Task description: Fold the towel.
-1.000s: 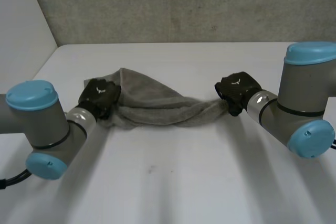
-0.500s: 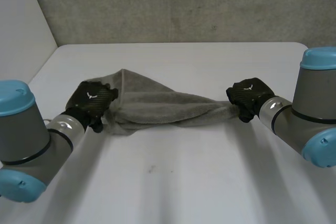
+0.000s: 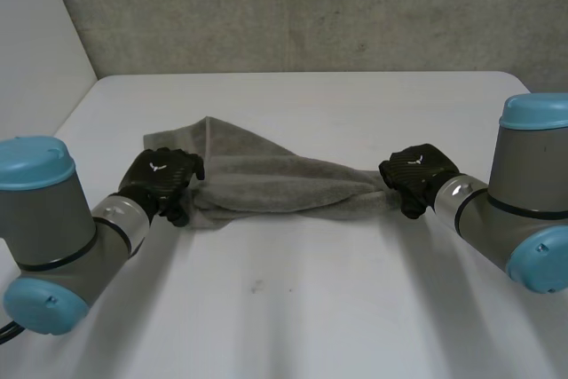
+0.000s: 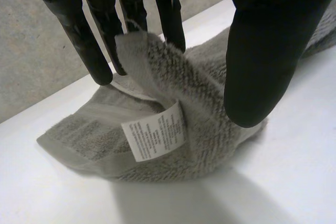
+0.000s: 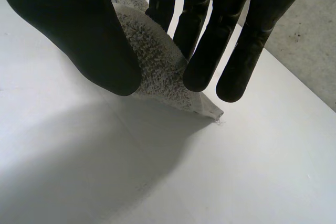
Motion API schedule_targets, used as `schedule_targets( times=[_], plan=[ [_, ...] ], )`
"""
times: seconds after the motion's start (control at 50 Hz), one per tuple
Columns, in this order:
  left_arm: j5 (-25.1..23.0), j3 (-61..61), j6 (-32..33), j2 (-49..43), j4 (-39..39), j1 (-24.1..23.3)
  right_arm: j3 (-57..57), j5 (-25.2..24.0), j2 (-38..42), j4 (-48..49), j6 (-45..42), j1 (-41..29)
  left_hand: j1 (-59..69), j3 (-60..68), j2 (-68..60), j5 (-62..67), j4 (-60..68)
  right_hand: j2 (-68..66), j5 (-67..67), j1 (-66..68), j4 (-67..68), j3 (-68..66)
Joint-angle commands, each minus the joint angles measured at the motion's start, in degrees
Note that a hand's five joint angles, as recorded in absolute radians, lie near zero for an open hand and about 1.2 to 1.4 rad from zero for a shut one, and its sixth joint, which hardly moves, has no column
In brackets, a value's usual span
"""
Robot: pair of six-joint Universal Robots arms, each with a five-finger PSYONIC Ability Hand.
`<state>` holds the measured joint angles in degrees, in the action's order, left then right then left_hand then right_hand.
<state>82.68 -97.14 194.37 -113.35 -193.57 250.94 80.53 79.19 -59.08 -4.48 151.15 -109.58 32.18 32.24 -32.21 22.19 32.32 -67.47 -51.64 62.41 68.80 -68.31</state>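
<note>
I'm looking at two matching limbs: the left arm and right arm are showing fat grey cylindrical joints with rounded light-blue caps and shiny silver wrist cuffs. The left hand and right hand are wearing glossy black shells with a small white mark on each back, plus thick black fingers and a broad, blunt thumb.

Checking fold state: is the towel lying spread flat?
No, the towel is bunched into a twisted band between the left hand and right hand.

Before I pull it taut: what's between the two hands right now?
In the head view, the grey towel spans from the left hand to the right hand, bunched into a loose rope; each hand pinches one end.
</note>
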Motion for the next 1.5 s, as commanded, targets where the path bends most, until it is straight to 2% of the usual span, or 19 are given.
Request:
schedule_targets(
  times=[0.02, 0.14, 0.2, 0.26, 0.32, 0.38, 0.4, 0.42, 0.44, 0.46, 0.68, 0.88, 0.92, 0.96, 0.98, 1.16, 1.26, 1.36, 1.5],
  plan=[
    [4.93, 0.38, 5.40, -1.43, -1.01, -0.10, 0.16, 0.00, 0.19, 0.34, -0.07, 0.07, 13.17, 13.11, -13.14, 13.17, 13.03, -12.53, -18.36, 17.59, 11.20, -11.69],
    [8.02, -0.15, 7.08, -1.79, -3.30, -0.01, -0.02, 0.00, 0.90, 0.52, -0.16, 0.07, 20.09, 20.03, -20.06, 20.08, 19.95, -12.53, -18.36, 17.59, 11.20, -11.69],
    [7.94, -0.76, 6.99, -1.79, -3.74, -0.10, -0.02, 0.00, 1.25, 0.96, -0.16, 0.07, 33.50, 33.44, -33.47, 33.49, 33.36, -12.53, -18.36, 17.59, 11.20, -11.69],
    [7.67, -1.12, 6.90, -1.61, -3.74, -0.10, -0.19, 0.00, 1.33, 0.96, -0.16, 0.07, 36.23, 36.17, -36.21, 36.23, 36.10, -12.53, -18.36, 17.59, 11.20, -11.69],
    [7.67, -1.99, 6.73, -1.09, -3.92, -0.27, -0.28, 0.00, 1.25, 0.96, -0.16, 0.07, 46.61, 46.55, -46.58, 46.60, 46.47, -12.53, -18.36, 17.59, 11.20, -11.69],
    [7.15, -2.00, 6.64, -0.82, -3.92, -1.15, -0.28, -0.09, 1.25, 0.96, -0.16, 0.07, 42.83, 42.77, -42.80, 42.82, 42.69, -12.53, -18.36, 17.59, 11.20, -11.69],
    [6.71, -2.00, 6.73, -0.82, -3.92, -1.85, -0.28, -0.09, 1.25, 0.96, -0.16, 0.07, 30.97, 30.91, -30.94, 30.96, 30.83, -12.53, -18.36, 17.59, 11.20, -11.69],
    [6.71, -2.00, 6.73, -0.82, -3.92, -1.86, -0.19, -0.09, 1.25, 0.96, -0.16, 0.07, 30.85, 30.79, -30.83, 30.85, 30.72, -12.53, -18.36, 17.59, 11.20, -11.69],
    [6.53, -1.91, 6.90, -0.73, -3.66, -2.29, -0.19, -0.09, 1.25, 0.96, -0.16, 0.07, 18.36, 18.30, -18.33, 18.35, 18.22, -12.53, -18.36, 17.59, 11.20, -11.69],
    [6.53, -1.91, 6.90, -0.73, -3.39, -2.47, -0.11, -0.09, 1.25, 0.96, -0.16, 0.16, 14.41, 14.35, -14.38, 14.40, 14.27, -12.53, -18.36, 17.59, 11.20, -11.69],
    [6.62, -2.61, 7.17, -0.73, -0.85, -2.73, -0.28, -0.09, 1.16, 0.96, -0.16, 0.16, 13.86, 13.80, -13.84, 13.86, 13.73, -12.53, -18.36, 17.59, 11.20, -11.69],
    [7.15, -2.70, 7.17, -0.91, 0.83, -2.73, -0.28, -0.09, 1.33, 1.05, -0.24, 0.16, 18.24, 18.18, -18.21, 18.23, 18.10, -12.53, -18.36, 17.59, 11.20, -11.69],
    [7.06, -2.61, 7.17, -1.08, 0.57, -2.73, -0.28, -0.09, 1.33, 1.05, -0.24, 0.16, 23.11, 23.05, -23.09, 23.11, 22.98, -12.53, -18.36, 17.59, 11.20, -11.69],
    [6.97, -2.44, 6.90, -1.35, 0.04, -2.73, -0.19, 0.00, 1.42, 1.05, -0.24, 0.16, 34.66, 34.60, -34.63, 34.65, 34.52, -12.53, -18.36, 17.59, 11.20, -11.69],
    [6.88, -2.35, 6.55, -1.43, -0.14, -2.73, -0.19, 0.00, 1.42, 1.05, -0.24, 0.16, 45.21, 45.15, -45.18, 45.20, 45.07, -12.53, -18.36, 17.59, 11.20, -11.69],
    [6.79, -2.79, 5.58, -0.29, -1.72, -5.11, -0.46, 0.18, 0.81, 0.78, -1.56, 0.25, 47.82, 47.76, -47.79, 47.81, 47.68, -12.53, -18.36, 17.59, 11.20, -11.69],
    [6.88, -2.79, 4.27, 3.58, -1.19, -6.43, -1.25, 0.70, -2.09, -0.09, -2.18, 0.51, 47.82, 47.76, -47.79, 47.81, 47.68, -12.53, -18.36, 17.59, 11.20, -11.69],
    [6.88, -2.26, 3.47, 16.64, -0.14, -5.46, -3.08, 0.36, -13.23, -4.12, -3.14, 2.35, 47.82, 47.76, -47.79, 47.81, 47.68, -12.53, -18.36, 17.59, 11.20, -11.69],
    [6.71, 1.94, 3.56, 29.65, 1.35, -2.13, -11.07, -0.17, -21.85, -12.91, -3.41, 4.11, 47.82, 47.76, -47.79, 47.81, 47.68, -12.53, -18.36, 17.59, 11.20, -11.69]
  ],
)
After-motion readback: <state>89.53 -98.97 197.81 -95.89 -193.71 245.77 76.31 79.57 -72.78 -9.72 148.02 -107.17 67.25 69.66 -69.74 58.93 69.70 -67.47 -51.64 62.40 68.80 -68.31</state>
